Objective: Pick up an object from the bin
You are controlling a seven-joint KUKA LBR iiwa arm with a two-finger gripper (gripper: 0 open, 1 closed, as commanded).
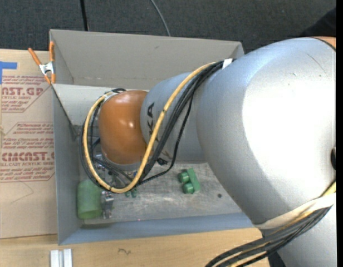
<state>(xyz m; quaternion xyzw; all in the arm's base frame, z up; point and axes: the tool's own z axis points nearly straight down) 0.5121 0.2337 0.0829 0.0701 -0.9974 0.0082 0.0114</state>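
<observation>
My gripper [107, 201] hangs low over the bin's front left corner, below the orange cover, and most of it is hidden. A pale green block [88, 199] lies on the floor right beside it, on its left; whether they touch I cannot tell. A small dark green piece [131, 192] peeks out just to the right of the gripper. Further right, a bright green knobbed toy part [188, 181] lies by itself on the bin floor.
The arm with its cables covers the middle and right of the bin and hides whatever lies under it. The left wall and the front wall stand close to the gripper.
</observation>
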